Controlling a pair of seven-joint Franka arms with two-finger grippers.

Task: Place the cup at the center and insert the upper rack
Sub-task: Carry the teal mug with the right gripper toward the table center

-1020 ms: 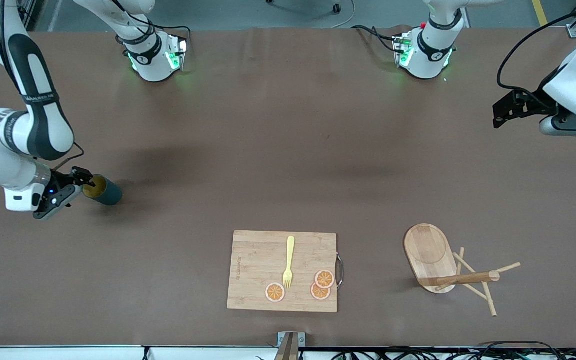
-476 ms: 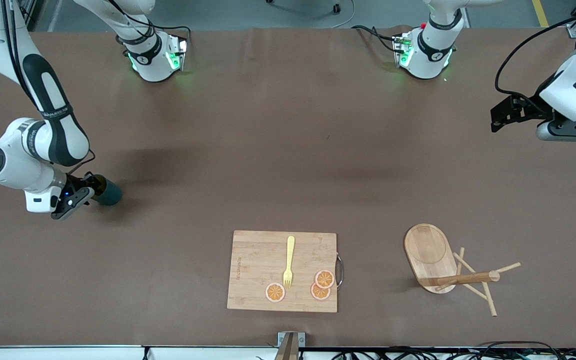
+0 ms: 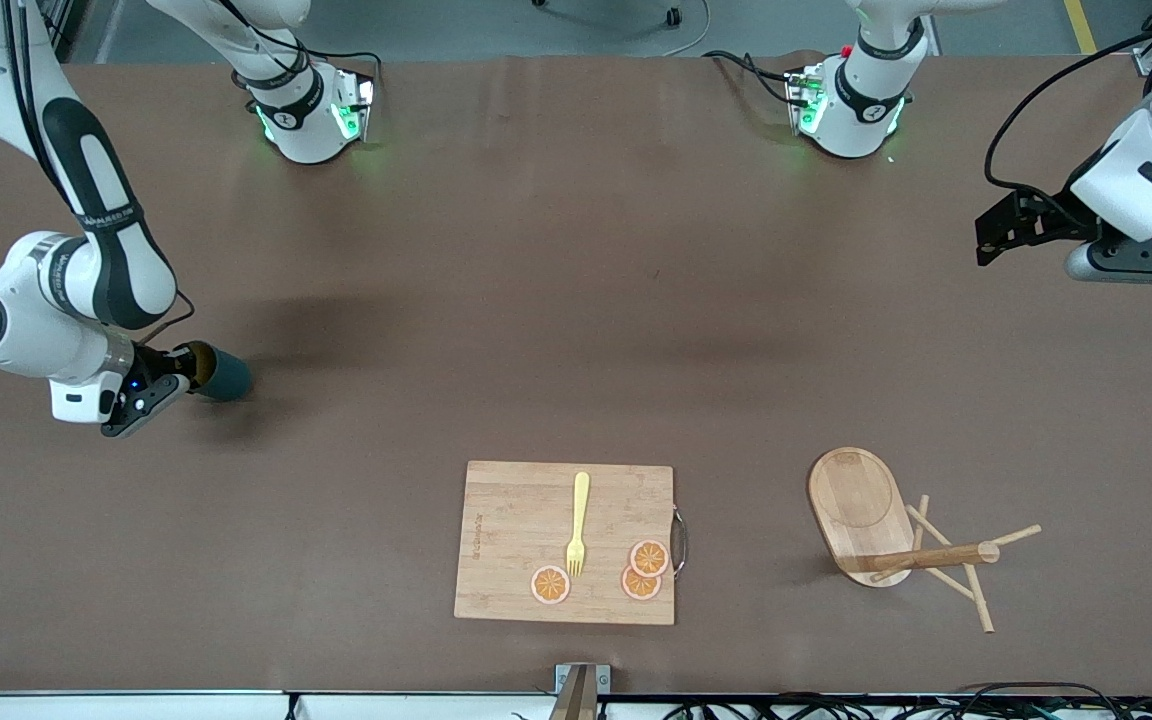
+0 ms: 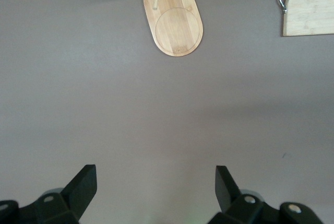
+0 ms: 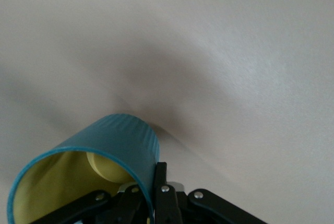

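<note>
The dark teal cup point(image 3: 219, 375) with its yellow inside is upright, just over the table at the right arm's end. My right gripper point(image 3: 183, 371) is shut on its rim wall, one finger inside and one outside; in the right wrist view the cup point(image 5: 117, 140) fills the space at the gripper point(image 5: 148, 188). The wooden rack stands upright, its oval base point(image 3: 856, 500) flat on the table and its post point(image 3: 926, 557) and pegs above it. My left gripper point(image 3: 998, 232) is open and empty, raised over the table's left-arm end; the left wrist view shows the gripper point(image 4: 155, 182) and the rack base point(image 4: 173, 18).
A rectangular bamboo cutting board point(image 3: 511, 540) lies near the front camera at mid-table, with a yellow fork point(image 3: 577, 522) and three orange slices point(image 3: 648, 558) on it. Its corner shows in the left wrist view point(image 4: 308, 15).
My right arm turned its wrist and carried the cup a little toward the table's middle. My left gripper barely moved.
</note>
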